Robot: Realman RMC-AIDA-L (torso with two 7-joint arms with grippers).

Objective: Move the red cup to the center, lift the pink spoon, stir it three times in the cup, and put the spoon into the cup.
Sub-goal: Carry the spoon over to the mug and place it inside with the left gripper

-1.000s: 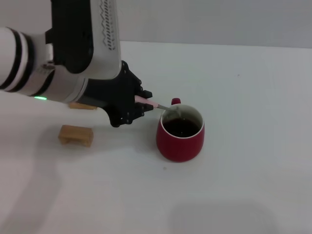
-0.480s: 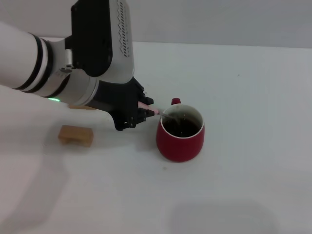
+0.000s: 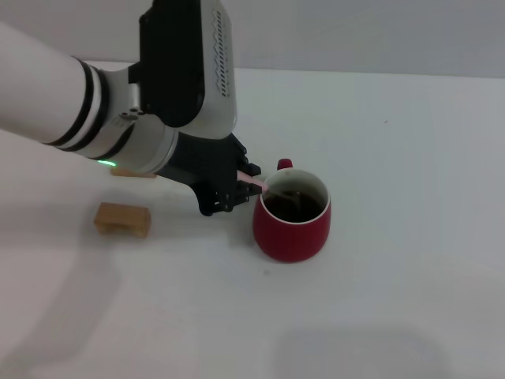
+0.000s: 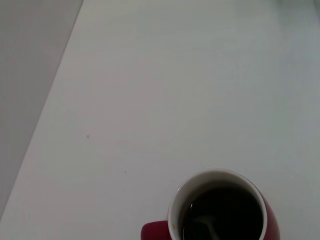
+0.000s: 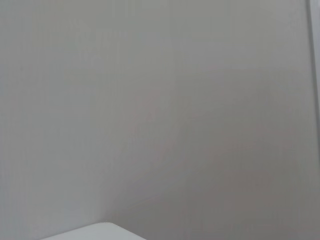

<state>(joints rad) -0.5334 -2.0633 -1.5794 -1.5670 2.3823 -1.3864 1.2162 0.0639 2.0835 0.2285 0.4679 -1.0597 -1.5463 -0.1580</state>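
The red cup stands near the middle of the white table, its small handle turned toward the back, dark liquid inside. The left wrist view shows the cup from above, with a grey spoon bowl under the liquid. My left gripper is just left of the cup's rim, shut on the pale handle of the pink spoon. The spoon slants down over the rim, its metal end dipped in the liquid. The right gripper is out of view.
A tan wooden block lies on the table left of the cup. A second tan block peeks out from under my left arm. The table is bare to the right and in front.
My left arm has swung rightward, closer to the cup. The spoon has gone with it, so less of its handle shows outside the rim. The cup has stayed put.
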